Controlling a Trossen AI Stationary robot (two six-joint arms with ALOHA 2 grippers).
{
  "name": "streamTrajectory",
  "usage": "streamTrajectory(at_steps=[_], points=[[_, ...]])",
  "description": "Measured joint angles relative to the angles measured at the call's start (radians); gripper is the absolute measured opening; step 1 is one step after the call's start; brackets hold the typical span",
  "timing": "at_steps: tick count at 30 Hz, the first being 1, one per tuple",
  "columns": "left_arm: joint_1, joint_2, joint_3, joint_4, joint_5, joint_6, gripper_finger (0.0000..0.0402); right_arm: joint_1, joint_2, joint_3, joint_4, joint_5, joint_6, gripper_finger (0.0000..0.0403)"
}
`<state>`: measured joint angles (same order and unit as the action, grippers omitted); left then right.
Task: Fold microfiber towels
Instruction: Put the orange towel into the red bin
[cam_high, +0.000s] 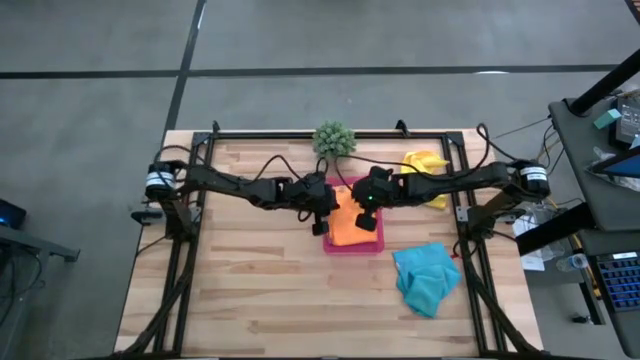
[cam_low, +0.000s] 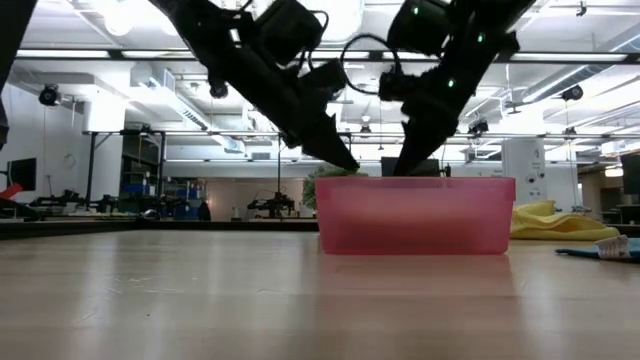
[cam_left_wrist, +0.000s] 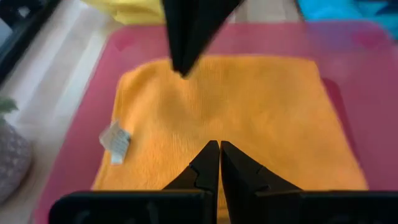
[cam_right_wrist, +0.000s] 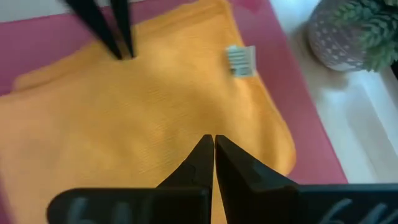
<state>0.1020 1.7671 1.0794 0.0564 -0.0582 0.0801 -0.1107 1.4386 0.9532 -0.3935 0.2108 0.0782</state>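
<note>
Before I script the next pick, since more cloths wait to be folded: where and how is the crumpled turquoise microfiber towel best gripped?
Probably from straight above, pinching a raised fold near an outer edge of the crumpled turquoise microfiber towel. It lies bunched on the wooden table with ridges standing up, apart from the pink tray, on the right pincer's side.

- Wooden slatted table (cam_high: 250, 290), framed by dark rails.
- On it: pink tray (cam_high: 372, 245), potted plant (cam_high: 334, 139), yellow towel (cam_high: 428, 162), turquoise towel (cam_high: 427, 278).

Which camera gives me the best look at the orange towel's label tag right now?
The right wrist view: the tag lies plain on the orange towel. The left wrist view shows it blurrier; the high and low views do not show it.
</note>
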Motion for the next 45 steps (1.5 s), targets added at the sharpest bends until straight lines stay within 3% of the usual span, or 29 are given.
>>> streamTrajectory(at_steps=[14, 23, 35, 40, 45], points=[[0.001, 0.103, 0.003, 0.023, -0.009, -0.052, 0.0001, -0.073, 0.153, -0.026, 0.028, -0.009, -0.010, 0.0009], [0.001, 0.111, 0.004, 0.008, -0.073, -0.075, 0.0001, -0.073, 0.126, -0.025, 0.021, -0.008, -0.010, 0.0009], [-0.002, 0.049, 0.002, 0.012, -0.077, -0.075, 0.0001, -0.041, 0.015, -0.025, 0.021, -0.036, 0.036, 0.0009], [-0.004, 0.034, 0.002, 0.036, -0.077, -0.076, 0.0001, 0.013, 0.030, -0.025, 0.106, -0.113, 0.044, 0.0009], [-0.004, 0.052, 0.001, 0.040, -0.077, -0.078, 0.0001, 0.056, 0.087, -0.025, 0.147, -0.116, 0.046, 0.0009]])
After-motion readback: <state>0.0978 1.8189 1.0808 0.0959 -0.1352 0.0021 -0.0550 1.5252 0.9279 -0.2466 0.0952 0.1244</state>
